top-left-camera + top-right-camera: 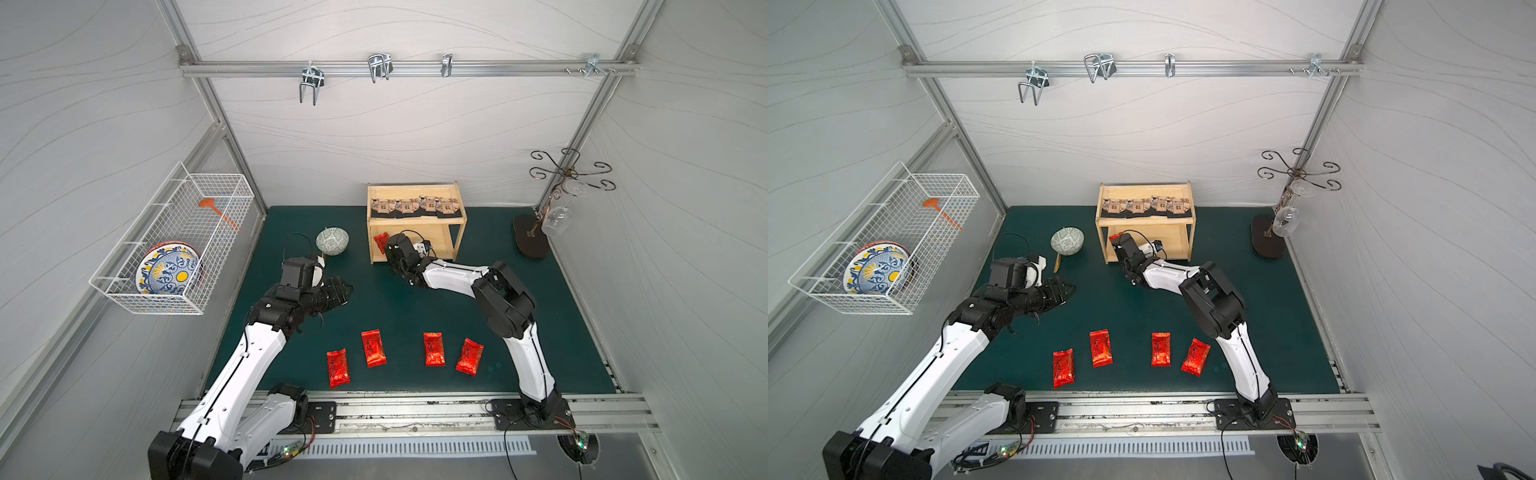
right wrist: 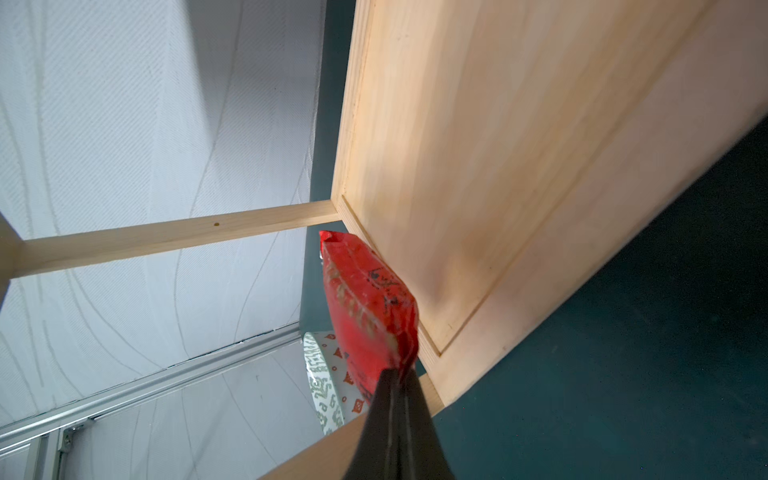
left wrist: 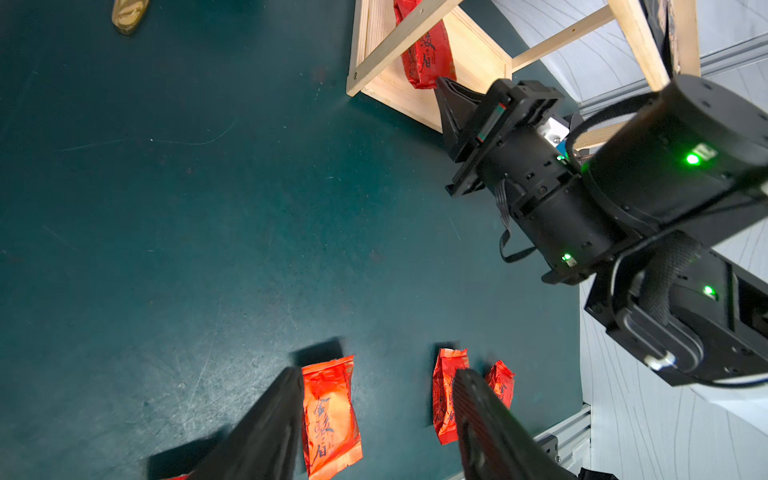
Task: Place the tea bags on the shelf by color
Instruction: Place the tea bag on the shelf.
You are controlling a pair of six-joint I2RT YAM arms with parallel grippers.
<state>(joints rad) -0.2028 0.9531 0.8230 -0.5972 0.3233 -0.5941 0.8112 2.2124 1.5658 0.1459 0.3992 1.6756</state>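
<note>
Far left, on the side wall: one white wire basket [image 1: 174,249], raised clear of the tabletop [image 1: 395,299], holding one patterned plate [image 1: 168,272] on edge and one orange utensil [image 1: 216,212].

Next, left end effector [image 1: 343,291] hovering over the mat, jaws partly apart, gripping nothing. Past its fingers [image 3: 266,424] in the left wrist view, only sachets lying flat below.

Just behind it, one patterned bowl [image 1: 332,241], near the shelf's left side but apart from it.

Near the front edge of the mat, four red tea bags [image 1: 372,348] in a loose row, each separate from its neighbour, the two outer ones tilted. Behind that row, a broad bare green strip reaching to the shelf, open between the two arms.

Centre rear, one two-tier wooden shelf [image 1: 415,223], close to the back wall. On its top tier, four beige tea bags [image 1: 415,206] in one row, edges overlapping, filling the front rim from side to side.

Right end effector [image 2: 395,378] at the lower tier's left front corner, pinched tight on the end of a fifth red tea bag [image 2: 365,299]. Bag on edge along the left rim, just inside the corner post; touching the board or not, cannot tell. Bare wood across the lower tier to its right.

Far right rear corner: one dark scrolled stand [image 1: 530,239] with one glass [image 1: 555,220] hanging upside down, well apart from the shelf.
</note>
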